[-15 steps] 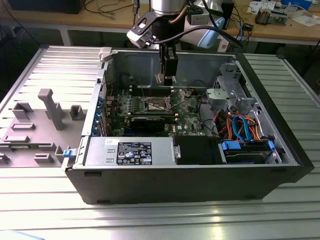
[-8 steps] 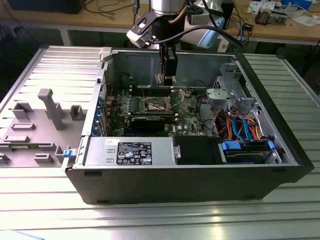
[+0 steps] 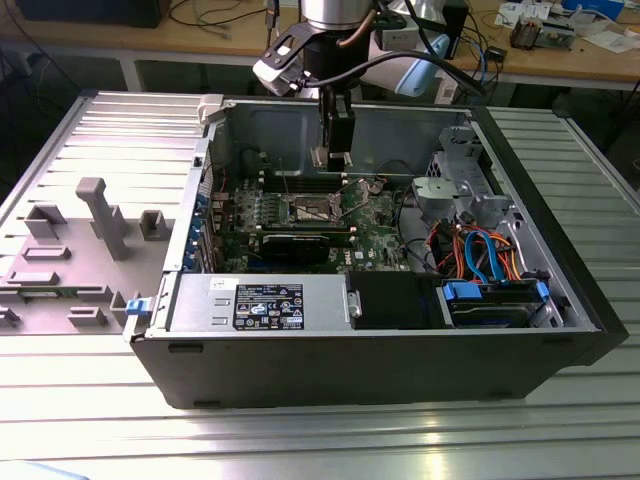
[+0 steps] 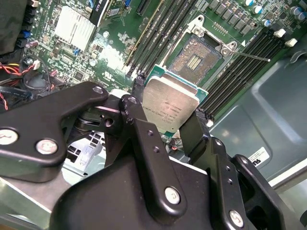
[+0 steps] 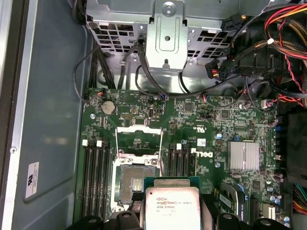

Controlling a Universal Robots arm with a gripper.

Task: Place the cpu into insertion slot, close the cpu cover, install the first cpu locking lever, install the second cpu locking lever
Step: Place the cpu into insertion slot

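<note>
1. The cpu (image 4: 170, 103) has a silvery-grey top with fine dark print and a green rim.
2. The insertion slot (image 4: 194, 58) shows a dark pin field, a gold-flecked centre and a silver rim.
3. The motherboard (image 5: 192, 120) is green.
4. The gripper (image 3: 332, 157) is black.
5. The cables (image 3: 480, 250) at the exterior view's right are red, orange and blue.
6. The computer case (image 3: 400, 370) is black outside.
7. The table (image 3: 300, 430) is ribbed silver.
</note>
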